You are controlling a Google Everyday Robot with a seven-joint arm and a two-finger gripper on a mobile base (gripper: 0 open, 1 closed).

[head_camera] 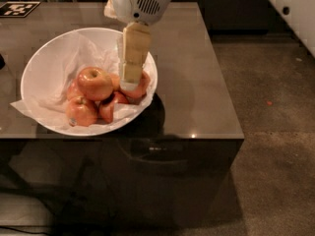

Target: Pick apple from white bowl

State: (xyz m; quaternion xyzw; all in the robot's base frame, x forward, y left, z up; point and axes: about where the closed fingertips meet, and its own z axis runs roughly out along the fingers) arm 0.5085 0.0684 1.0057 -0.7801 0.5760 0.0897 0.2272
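Apple [142, 86], right side of bowl [88, 30], frame centre: gripper [129, 85] over it. Whether it grips yet, we cannot tell. Next: firm hold, lift clear.

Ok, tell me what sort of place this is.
Probably an office or lab break area: a glossy dark table, carpet-like floor and a printed marker on it. The tool is above the apples in the bowl.

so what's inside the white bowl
Crumpled white paper and several apples; the gripper is above the rightmost apple. The bottom of the white bowl is covered.
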